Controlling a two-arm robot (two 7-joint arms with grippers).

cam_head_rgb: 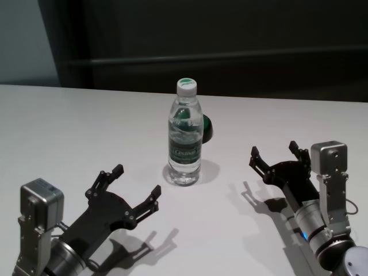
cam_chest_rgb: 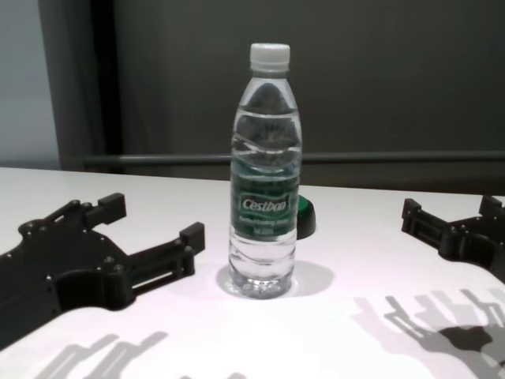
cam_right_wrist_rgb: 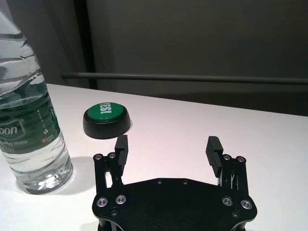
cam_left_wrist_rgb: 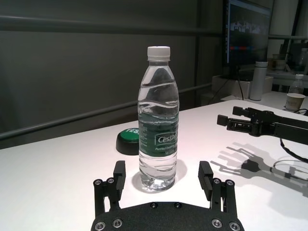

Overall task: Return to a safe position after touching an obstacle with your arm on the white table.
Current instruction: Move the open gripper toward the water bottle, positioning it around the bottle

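Head view: the water bottle (cam_head_rgb: 185, 137) stands upright near the middle of the white table (cam_head_rgb: 69, 126), cap on. A dark round object (cam_head_rgb: 205, 129) sits just behind it, mostly hidden by the bottle. The left gripper (cam_head_rgb: 136, 184) lies low over the table on the near left, fingers spread wide, nothing between them, tips pointing toward the bottle but apart from it. The right gripper (cam_head_rgb: 275, 152) sits on the near right, equally wide open and empty, well apart from the bottle. Both arms are cut off at the lower edge.

Left wrist view: the bottle (cam_left_wrist_rgb: 158, 126) stands just beyond the open fingers (cam_left_wrist_rgb: 119, 174), centred on the gap; no contact shows. The green-topped button (cam_left_wrist_rgb: 128, 140) lies behind it, partly covered. The right gripper (cam_left_wrist_rgb: 226, 115) appears farther off, side-on.

Right wrist view: only part of the bottle (cam_right_wrist_rgb: 29, 120) shows, its cap cut off by the frame. The button (cam_right_wrist_rgb: 106, 120) lies beyond the spread fingers (cam_right_wrist_rgb: 213, 150), its lettering reading "YES!".

Chest view: the bottle (cam_chest_rgb: 265, 174) is central, label reading "Cestbon". The left gripper (cam_chest_rgb: 154, 229) is near its base, with its fingertips clearly apart from it. The right gripper (cam_chest_rgb: 450, 212) is cut off at the frame edge.
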